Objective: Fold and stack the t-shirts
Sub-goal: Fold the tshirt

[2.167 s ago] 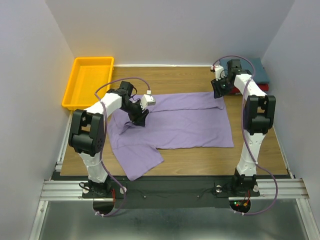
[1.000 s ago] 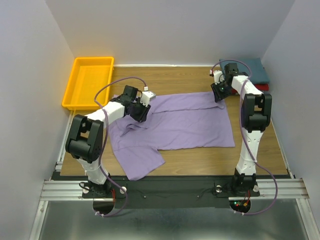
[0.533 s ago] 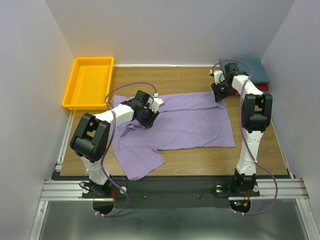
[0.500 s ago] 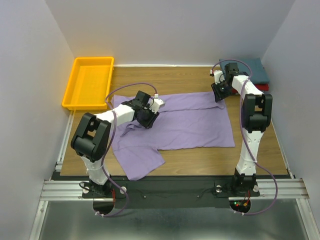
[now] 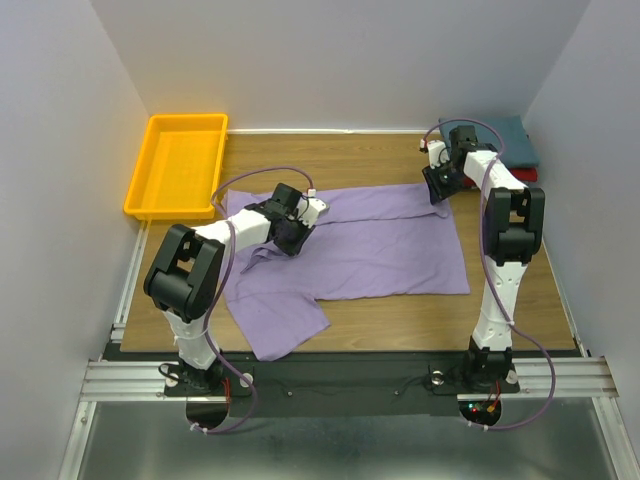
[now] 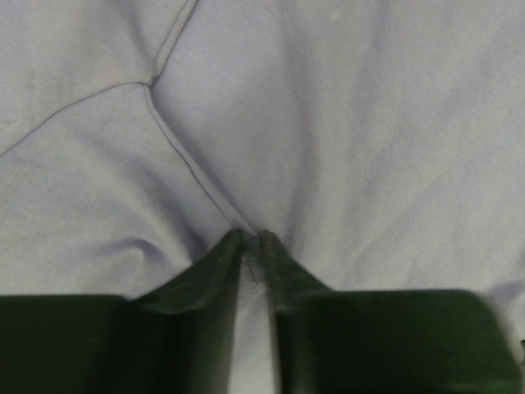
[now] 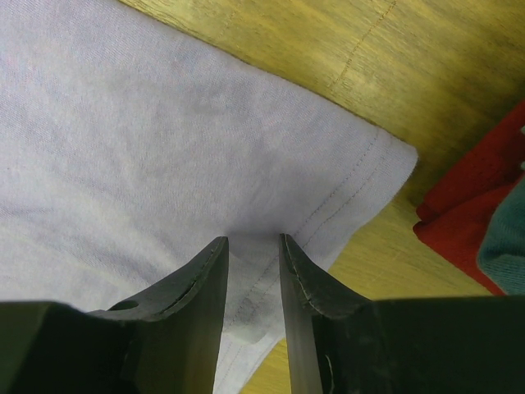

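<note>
on the table [image 5: 350, 160], one lavender t-shirt [image 5: 380, 245] with left fingers [image 6: 209, 271] closing on it and right fingers [image 7: 201, 279] still part open; two folded t-shirts [image 5: 512, 138]

Tray [image 5: 170, 212] sits back-left, spread t-shirt [image 5: 390, 245] centre, folded t-shirts [image 5: 515, 140] back-right.

A lavender t-shirt [image 5: 370, 245] lay spread across the wooden table [image 5: 340, 160], with one sleeve trailing toward the near left edge. The left gripper [image 5: 290, 232] was down on the cloth near the shirt's far left part, where wrinkles gathered. The right gripper [image 5: 438, 186] met the shirt's far right corner. From above, it was hard to tell whether either pinched the cloth. A yellow-orange tray [image 5: 175, 165] sat at the far left corner. A folded teal shirt [image 5: 515, 138] lay on a red shirt [image 5: 528, 175] behind the right arm.
</note>
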Controlling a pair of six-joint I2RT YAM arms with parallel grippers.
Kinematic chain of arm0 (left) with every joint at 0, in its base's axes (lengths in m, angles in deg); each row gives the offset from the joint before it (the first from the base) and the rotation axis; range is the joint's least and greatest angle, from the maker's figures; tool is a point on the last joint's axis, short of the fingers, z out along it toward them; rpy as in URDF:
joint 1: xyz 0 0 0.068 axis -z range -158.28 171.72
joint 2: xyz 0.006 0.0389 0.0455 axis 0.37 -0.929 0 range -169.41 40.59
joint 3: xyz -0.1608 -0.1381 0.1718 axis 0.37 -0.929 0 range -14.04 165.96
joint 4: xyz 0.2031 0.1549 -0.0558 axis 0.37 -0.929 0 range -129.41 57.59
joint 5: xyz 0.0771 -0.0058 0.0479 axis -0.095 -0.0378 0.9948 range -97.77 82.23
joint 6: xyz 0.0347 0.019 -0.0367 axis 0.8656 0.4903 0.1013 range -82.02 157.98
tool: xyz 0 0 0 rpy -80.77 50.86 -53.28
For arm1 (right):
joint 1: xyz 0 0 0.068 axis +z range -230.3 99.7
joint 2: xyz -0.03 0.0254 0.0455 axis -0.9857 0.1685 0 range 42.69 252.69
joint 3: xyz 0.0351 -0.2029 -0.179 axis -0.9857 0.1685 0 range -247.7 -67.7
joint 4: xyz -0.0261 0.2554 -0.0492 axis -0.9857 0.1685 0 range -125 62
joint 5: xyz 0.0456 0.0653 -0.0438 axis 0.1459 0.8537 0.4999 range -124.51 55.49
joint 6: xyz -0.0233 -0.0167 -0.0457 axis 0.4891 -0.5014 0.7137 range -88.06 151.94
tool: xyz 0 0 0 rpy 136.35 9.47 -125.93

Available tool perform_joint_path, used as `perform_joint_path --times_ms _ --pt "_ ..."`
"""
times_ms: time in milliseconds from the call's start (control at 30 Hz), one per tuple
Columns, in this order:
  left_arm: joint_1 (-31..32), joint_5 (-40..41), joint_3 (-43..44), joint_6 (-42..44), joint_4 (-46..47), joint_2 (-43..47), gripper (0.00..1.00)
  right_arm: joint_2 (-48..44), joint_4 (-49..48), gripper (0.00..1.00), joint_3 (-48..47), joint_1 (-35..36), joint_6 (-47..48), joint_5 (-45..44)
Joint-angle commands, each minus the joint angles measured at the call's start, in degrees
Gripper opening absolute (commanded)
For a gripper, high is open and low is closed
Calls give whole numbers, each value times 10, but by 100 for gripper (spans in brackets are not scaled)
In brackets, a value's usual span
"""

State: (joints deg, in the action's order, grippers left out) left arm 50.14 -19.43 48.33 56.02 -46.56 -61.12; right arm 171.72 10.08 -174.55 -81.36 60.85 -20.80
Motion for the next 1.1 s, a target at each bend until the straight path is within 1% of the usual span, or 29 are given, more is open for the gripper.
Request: perform_joint_path --times_ms 0,33,67,100,133,500,600,733,767,800,833,867,900,967,1067 --pt "1 8 4 -2 -23 25 22 -32 7 37 1 -1 1 -1" --pt "2 8 5 -3 -25 27 18 -32 7 37 1 -1 0 -2" --pt "2 2 6 -3 -25 28 8 -31 7 37 1 -1 0 -1" --pt "1 -9 10 -6 -30 34 0 -32 8 37 1 -1 0 0" --pt "3 -9 13 -6 -32 35 0 -32 8 37 1 -1 0 0" --pt "4 -118 42 -38 -45 21 0 -31 8 36 5 -1 1 0" --pt "3 -122 47 -42 -41 13 0 -32 9 36 8 -2 2 1" --pt "3 -148 43 -49 -33 8 0 -31 10 36 4 -1 1 2" --pt "3 -163 43 -48 -32 11 11 -31 11 36 2 -1 1 3" --pt "2 -164 44 -45 -32 22 17 -32 12 36 1 -1 1 3" --pt "-1 -164 43 -46 -26 34 31 -36 13 36 -1 -1 1 8" --pt "-5 -162 40 -46 -20 49 37 -38 16 36 -1 -1 1 11" --pt "-16 -159 36 -45 -7 82 43 -40 19 37 -6 -1 1 17" --pt "-30 -143 37 -44 2 106 50 -44 21 36 -13 0 -2 29" --pt "-70 -125 51 -42 5 122 51 -40 27 37 -28 3 -12 41"
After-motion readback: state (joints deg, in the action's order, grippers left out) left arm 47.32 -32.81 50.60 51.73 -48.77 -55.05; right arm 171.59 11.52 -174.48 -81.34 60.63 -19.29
